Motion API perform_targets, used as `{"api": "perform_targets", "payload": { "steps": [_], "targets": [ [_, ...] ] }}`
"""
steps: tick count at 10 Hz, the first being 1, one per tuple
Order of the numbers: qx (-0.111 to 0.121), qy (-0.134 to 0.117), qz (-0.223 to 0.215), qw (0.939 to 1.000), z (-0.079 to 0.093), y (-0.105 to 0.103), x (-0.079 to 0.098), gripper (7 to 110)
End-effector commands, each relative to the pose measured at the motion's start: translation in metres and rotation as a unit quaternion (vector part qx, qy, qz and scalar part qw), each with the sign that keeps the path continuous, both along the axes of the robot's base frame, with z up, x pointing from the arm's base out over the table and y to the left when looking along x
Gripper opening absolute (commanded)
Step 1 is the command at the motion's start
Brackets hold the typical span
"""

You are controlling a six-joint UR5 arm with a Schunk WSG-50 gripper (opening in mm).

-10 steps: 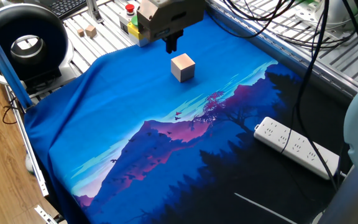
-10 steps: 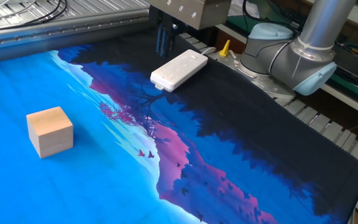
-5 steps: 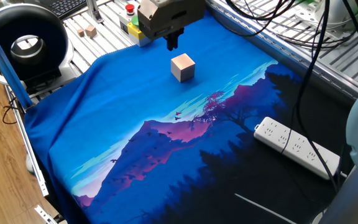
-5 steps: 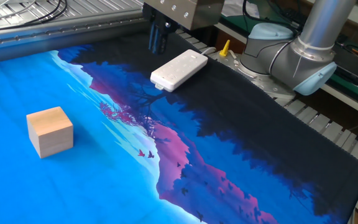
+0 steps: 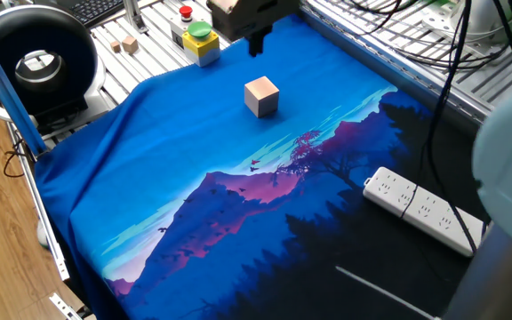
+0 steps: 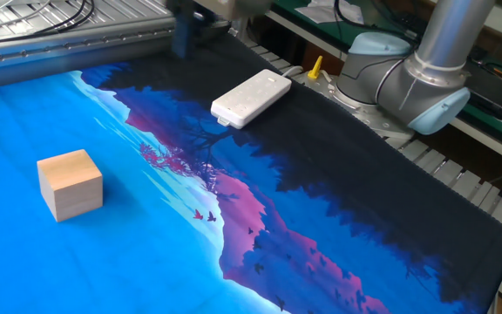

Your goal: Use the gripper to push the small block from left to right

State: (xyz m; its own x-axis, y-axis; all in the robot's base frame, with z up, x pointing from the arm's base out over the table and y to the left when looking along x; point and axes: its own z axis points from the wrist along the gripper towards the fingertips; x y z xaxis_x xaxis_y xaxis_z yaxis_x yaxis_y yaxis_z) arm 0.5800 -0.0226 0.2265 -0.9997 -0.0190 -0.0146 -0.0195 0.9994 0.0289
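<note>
The small block [image 5: 261, 96], a pale wooden cube, sits on the blue part of the printed cloth; in the other fixed view it [image 6: 70, 183] lies at the left. The gripper [image 5: 258, 42] hangs in the air beyond the block, apart from it, its grey head partly cut off by the top edge. Its short dark fingers look pressed together, with nothing between them. In the other fixed view the gripper [image 6: 184, 37] is a motion-blurred shape at the top edge.
A yellow box with a green button [image 5: 201, 40] and two tiny wooden blocks [image 5: 130, 43] lie past the cloth's far left edge. A white power strip [image 5: 425, 211] lies on the dark part of the cloth. The arm's base [image 6: 408, 78] stands beside the table.
The gripper has moved level away from the block toward the far edge of the cloth. The block has not moved.
</note>
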Motion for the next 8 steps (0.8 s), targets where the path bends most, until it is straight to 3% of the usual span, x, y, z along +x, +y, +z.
{"api": "perform_targets", "payload": {
  "steps": [1, 3, 5, 7, 8],
  "targets": [
    [0.023, -0.030, 0.038, 0.9986, -0.024, -0.048, 0.006, 7],
    [0.047, -0.036, 0.053, 0.9968, -0.042, -0.060, 0.002, 7],
    [0.041, -0.047, 0.088, 0.9942, -0.054, -0.069, 0.002, 7],
    [0.039, -0.066, 0.106, 0.9915, -0.053, -0.069, 0.011, 7],
    [0.038, -0.059, 0.111, 0.9913, -0.053, -0.069, 0.007, 7]
  ]
}}
